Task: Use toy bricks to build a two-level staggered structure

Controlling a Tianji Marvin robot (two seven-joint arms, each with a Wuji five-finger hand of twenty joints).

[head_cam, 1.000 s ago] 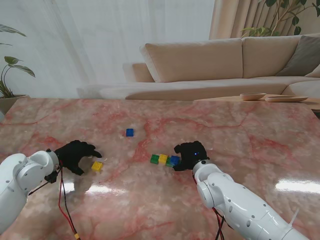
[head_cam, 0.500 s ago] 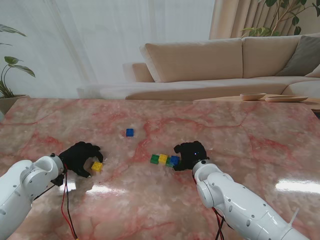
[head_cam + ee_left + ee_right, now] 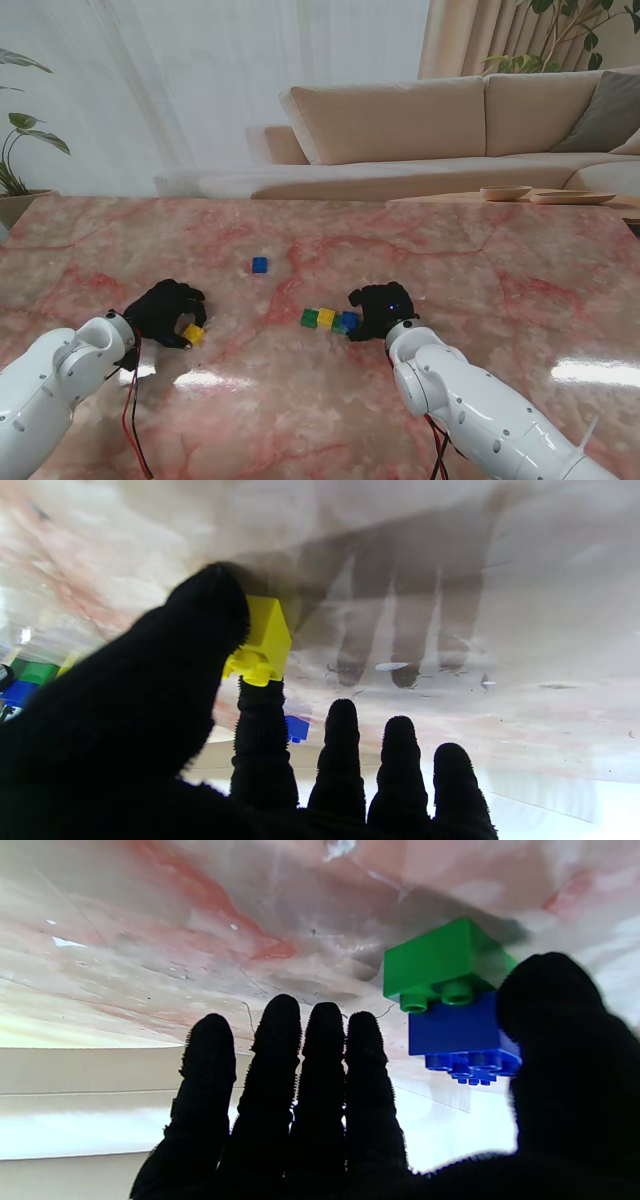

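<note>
Left hand (image 3: 168, 312) now pinches yellow brick (image 3: 194, 334).

beige sofa (image 3: 440, 130) | white curtains (image 3: 200, 80) | pink marble table (image 3: 500, 270) | daylight

bare marble (image 3: 480, 270) right, lone blue brick (image 3: 260, 265) mid-table

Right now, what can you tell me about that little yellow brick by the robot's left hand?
The yellow brick is a small, glossy block that looks like plastic, with round studs on top. It rests on the pink marble table, left of the green, yellow and blue row and nearer to me than the lone blue brick. The left hand, in a black glove, curls around it: the thumb presses one side and the index fingertip is at the far side. It does not look lifted yet.
</note>
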